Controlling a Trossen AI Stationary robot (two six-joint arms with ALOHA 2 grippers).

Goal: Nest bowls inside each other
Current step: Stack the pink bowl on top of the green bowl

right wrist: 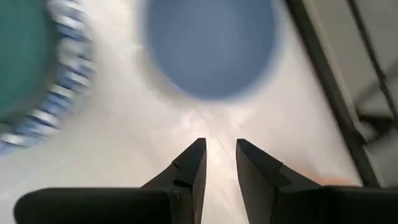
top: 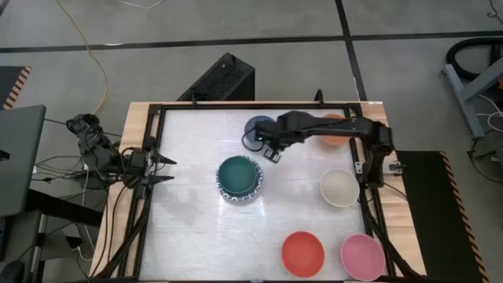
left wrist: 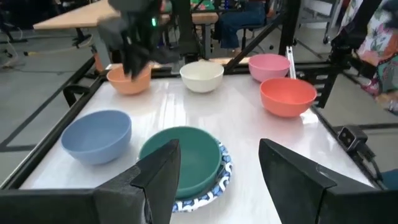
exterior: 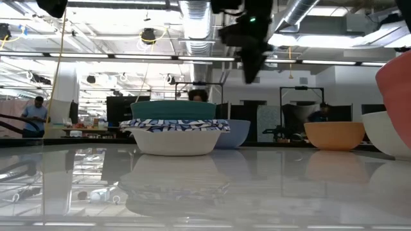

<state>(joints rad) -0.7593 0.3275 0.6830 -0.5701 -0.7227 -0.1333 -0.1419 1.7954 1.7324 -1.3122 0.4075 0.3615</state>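
Note:
A green bowl (top: 238, 176) sits nested in a white bowl with a blue patterned rim (exterior: 174, 126) at the table's middle. Just beyond it, toward the far edge, a blue bowl (top: 256, 128) rests on its base. My right gripper (top: 273, 152) hangs high over the table to the right of these two, pointing steeply down, open with a narrow gap (right wrist: 220, 149) and nothing in it. My left gripper (top: 161, 169) waits open at the table's left edge, facing the green bowl (left wrist: 183, 158).
An orange bowl (top: 334, 130) stands at the far right, partly under my right arm. A cream bowl (top: 339, 188) stands by the right edge; red (top: 302, 253) and pink (top: 362, 256) bowls stand near the front right. A black frame (top: 153, 110) rims the table.

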